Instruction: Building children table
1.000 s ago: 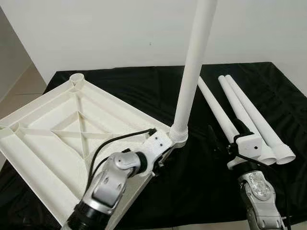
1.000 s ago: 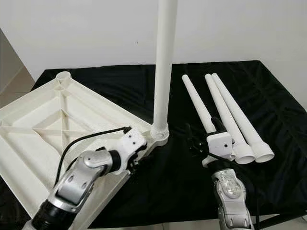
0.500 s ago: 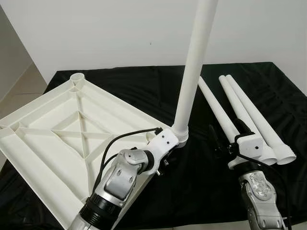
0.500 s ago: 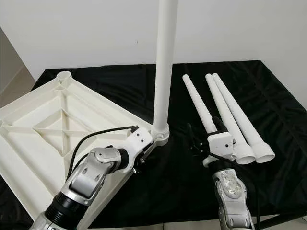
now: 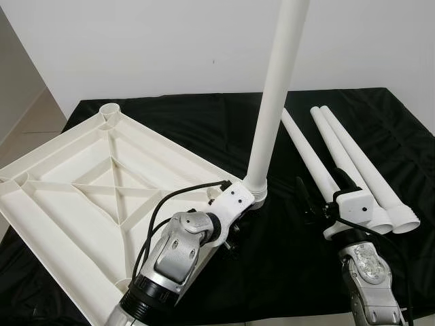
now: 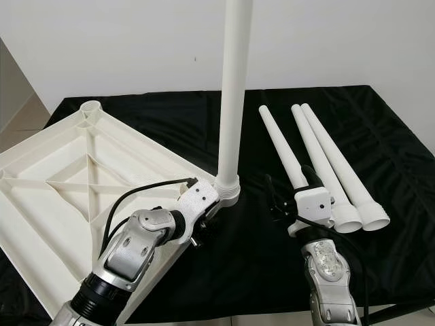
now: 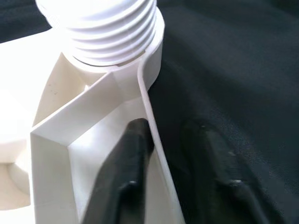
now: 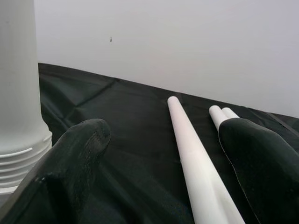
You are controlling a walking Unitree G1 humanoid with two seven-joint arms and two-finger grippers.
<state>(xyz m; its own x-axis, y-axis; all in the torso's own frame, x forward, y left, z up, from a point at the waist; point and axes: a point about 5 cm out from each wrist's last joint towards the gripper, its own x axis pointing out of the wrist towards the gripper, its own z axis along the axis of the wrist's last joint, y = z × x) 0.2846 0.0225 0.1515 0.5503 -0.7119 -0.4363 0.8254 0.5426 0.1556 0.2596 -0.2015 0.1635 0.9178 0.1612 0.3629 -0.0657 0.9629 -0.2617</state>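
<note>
The white plastic tabletop point(image 5: 81, 176) lies upside down on a black cloth, ribs up. One white leg point(image 5: 272, 102) stands upright, screwed into the right corner socket point(image 7: 112, 42). Three loose legs point(image 5: 343, 159) lie side by side to the right. My left gripper point(image 7: 168, 128) is open and straddles the tabletop's thin rim just short of that socket. One of its fingers point(image 7: 133, 144) rests inside against the rim wall, the other stands outside over the cloth. My right gripper point(image 8: 163, 154) is open wide and empty, hovering by the loose legs' thick ends.
The black cloth point(image 5: 272, 258) covers the work surface up to a white wall behind. The tabletop overhangs the cloth at the left front. A tiled floor strip point(image 5: 27, 125) shows at far left.
My left gripper has slid along the rim toward the corner socket, and its elbow has swung in. The right arm, the upright leg and the loose legs have stayed put.
</note>
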